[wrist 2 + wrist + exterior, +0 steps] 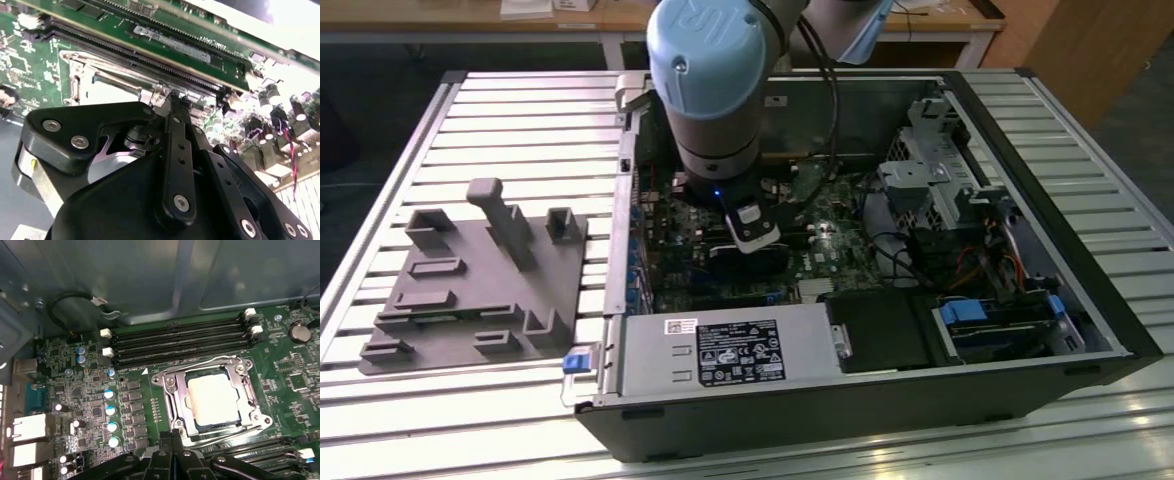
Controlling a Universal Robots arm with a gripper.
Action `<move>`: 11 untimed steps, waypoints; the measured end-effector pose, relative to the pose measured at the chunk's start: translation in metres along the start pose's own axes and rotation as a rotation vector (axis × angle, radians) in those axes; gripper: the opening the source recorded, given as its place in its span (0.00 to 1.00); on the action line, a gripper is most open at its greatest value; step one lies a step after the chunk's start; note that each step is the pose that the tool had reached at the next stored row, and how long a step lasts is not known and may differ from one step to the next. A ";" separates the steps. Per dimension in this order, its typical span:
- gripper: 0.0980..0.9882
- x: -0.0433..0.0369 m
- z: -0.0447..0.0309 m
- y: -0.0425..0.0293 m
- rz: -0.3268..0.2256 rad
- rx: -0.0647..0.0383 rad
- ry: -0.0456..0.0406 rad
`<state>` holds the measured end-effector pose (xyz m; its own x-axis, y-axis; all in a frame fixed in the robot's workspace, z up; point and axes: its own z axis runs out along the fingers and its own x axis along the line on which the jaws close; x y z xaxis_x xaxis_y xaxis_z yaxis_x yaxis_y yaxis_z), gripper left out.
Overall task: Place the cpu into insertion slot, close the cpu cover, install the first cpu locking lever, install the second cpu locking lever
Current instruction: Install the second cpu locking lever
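Cpu (pixel 214 399) seated flat in insertion slot (pixel 196 426) on motherboard (pixel 90 405), pale silver top facing up. Cpu cover (pixel 177 400) down over it, framing chip edges; looks closed, judged from first wrist view. Thin locking levers (pixel 200 366) run along socket sides; whether latched, can't tell.

Gripper (pixel 172 436) sits at socket's near edge in first wrist view, tips right by cover corner. Jaws pinched together, nothing visibly held between them. Same in second wrist view: gripper (pixel 172 97) with tips together, just beside silvery cover frame (pixel 110 85).

Key relation: chip lies just ahead of jaw tips, socket corner nearest; lever wire runs alongside socket edge closest to tips. Likely stage: working a lever, cpu + cover steps done.

Outward: memory slots (pixel 180 342) beyond socket, row of capacitors (pixel 111 410) to one side. In exterior view, arm (pixel 707 90) reaches down into open PC case (pixel 881 400), gripper (pixel 754 235) low over board. Grey fixture tray (pixel 467 290) on slatted desk (pixel 520 110) at exterior view's left.
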<state>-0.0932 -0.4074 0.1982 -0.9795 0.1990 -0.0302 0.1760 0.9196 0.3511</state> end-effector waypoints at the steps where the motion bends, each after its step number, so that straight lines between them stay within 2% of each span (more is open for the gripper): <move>1: 0.01 -0.0001 -0.0025 0.0009 0.000 0.001 -0.0002; 3: 0.01 -0.0002 -0.0071 0.0027 0.000 0.005 -0.0010; 6: 0.01 -0.0005 -0.0125 0.0048 -0.002 0.019 -0.0037; 8: 0.01 -0.0007 -0.0153 0.0058 -0.003 0.034 -0.0064; 9: 0.01 -0.0009 -0.0176 0.0067 -0.004 0.054 -0.0104; 11: 0.01 -0.0018 -0.0189 0.0074 -0.004 0.070 -0.0136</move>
<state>-0.0920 -0.4074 0.2185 -0.9789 0.1992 -0.0444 0.1787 0.9417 0.2850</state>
